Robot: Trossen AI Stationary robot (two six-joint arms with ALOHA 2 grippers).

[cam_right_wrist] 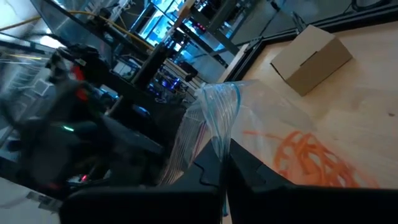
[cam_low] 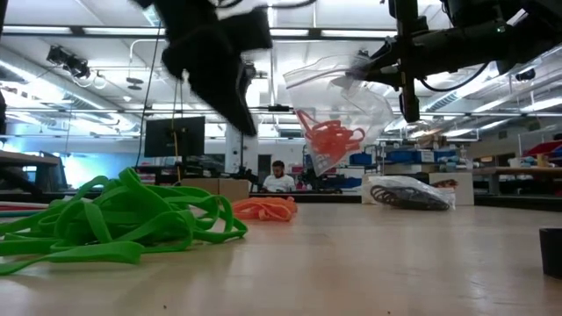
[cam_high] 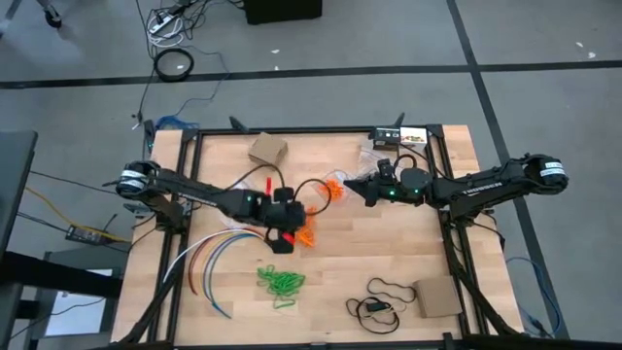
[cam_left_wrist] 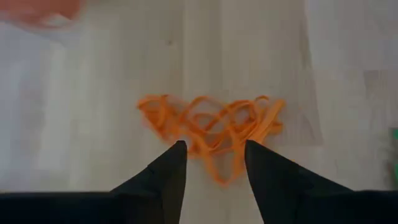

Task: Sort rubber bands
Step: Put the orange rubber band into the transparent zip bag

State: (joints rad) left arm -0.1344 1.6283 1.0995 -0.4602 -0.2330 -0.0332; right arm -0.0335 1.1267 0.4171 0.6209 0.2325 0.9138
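Left gripper fingers apart above small tangled heap of thin orange rubber bands on wooden table. Right gripper clamped on clear plastic bag rim. Bands light, floppy, likely snag; pinch heap centre.

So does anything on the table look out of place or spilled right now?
Nothing is spilled or damaged. Orange rubber bands lie loose below the open left end effector, while the right end effector holds up a clear bag with some orange ones inside.

A cardboard box sits on the table. Coloured cables curve well apart from it. A second box lies farther off.
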